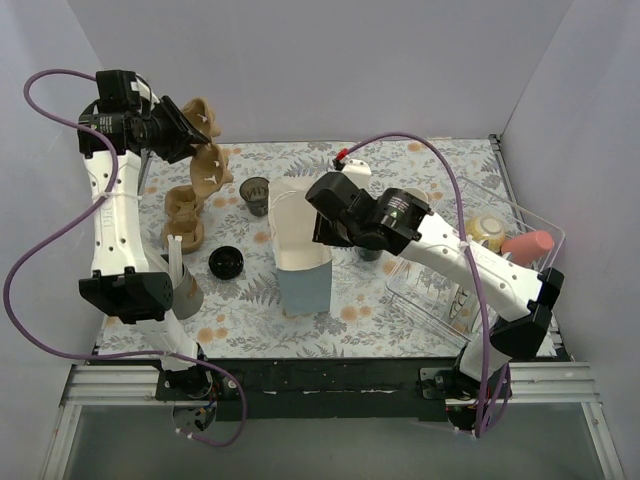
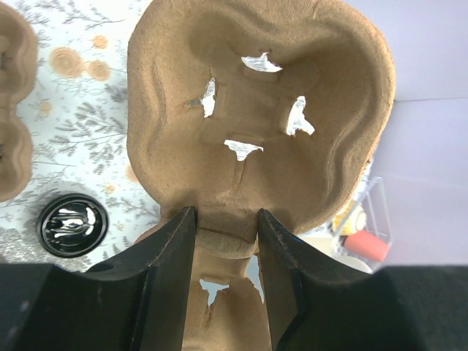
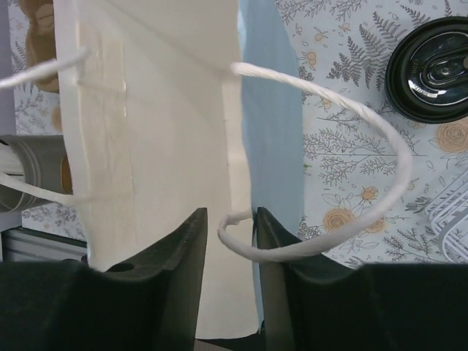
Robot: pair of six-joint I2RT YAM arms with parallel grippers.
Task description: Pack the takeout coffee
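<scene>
The left arm stands tall at the far left, its gripper (image 2: pixel 225 241) raised and clamped on the edge of a cup carrier (image 2: pixel 256 110). The right arm reaches across to the bag (image 1: pixel 300 262), its gripper (image 3: pixel 230 241) open at the bag's rim by a handle (image 3: pixel 344 146). The coffee (image 1: pixel 370 252) sits mostly hidden just beneath the right wrist.

My black claw (image 2: pixel 225 241) grips a tan moulded pulp cup carrier (image 2: pixel 259 110); my other black claw (image 3: pixel 230 241) is open at a light-blue paper bag (image 1: pixel 303 280), cream inside, white cord handle (image 3: pixel 329 146), over a white tablecloth (image 1: pixel 400 160) with grey ferns and orange flowers
</scene>
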